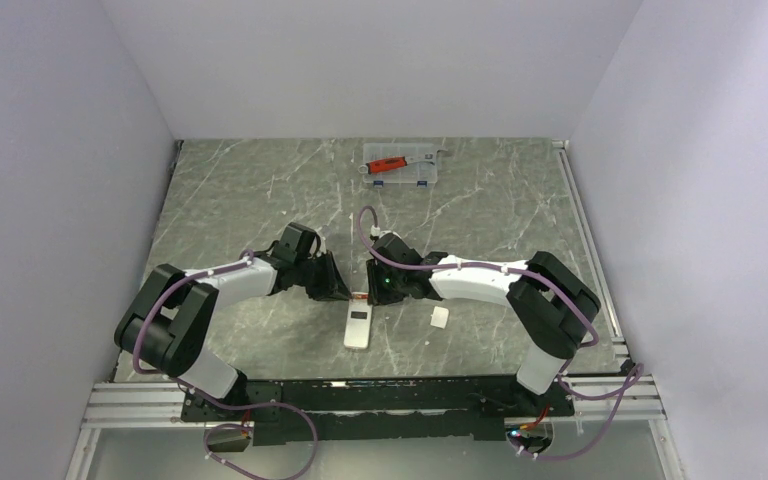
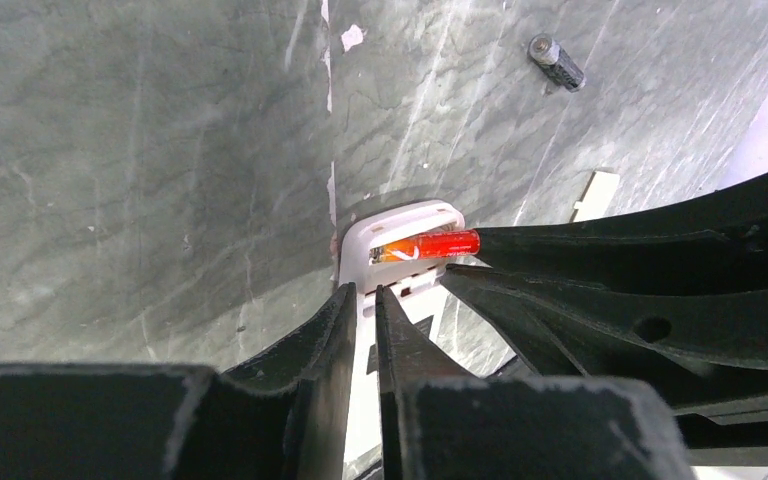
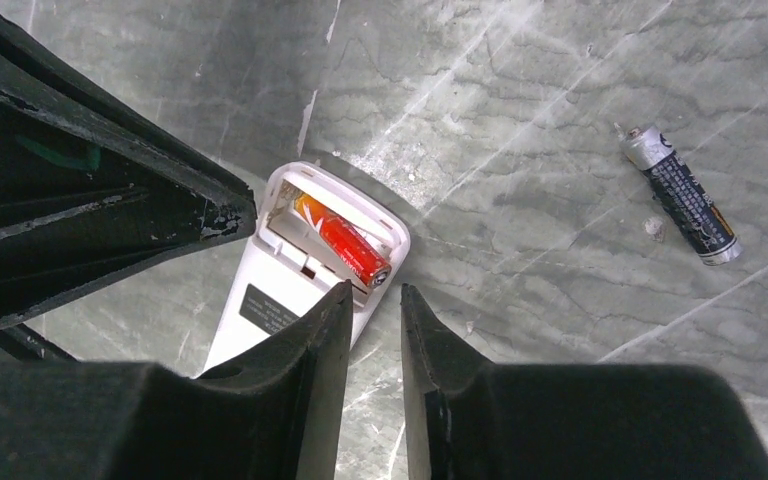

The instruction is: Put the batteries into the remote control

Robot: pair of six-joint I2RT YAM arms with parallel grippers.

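Remote control (image 2: 400,222) lower body hidden behind left fingers (image 2: 332,330). Label print on loose battery (image 3: 682,195) too small to read. Case (image 1: 404,164) contents indistinct from above.
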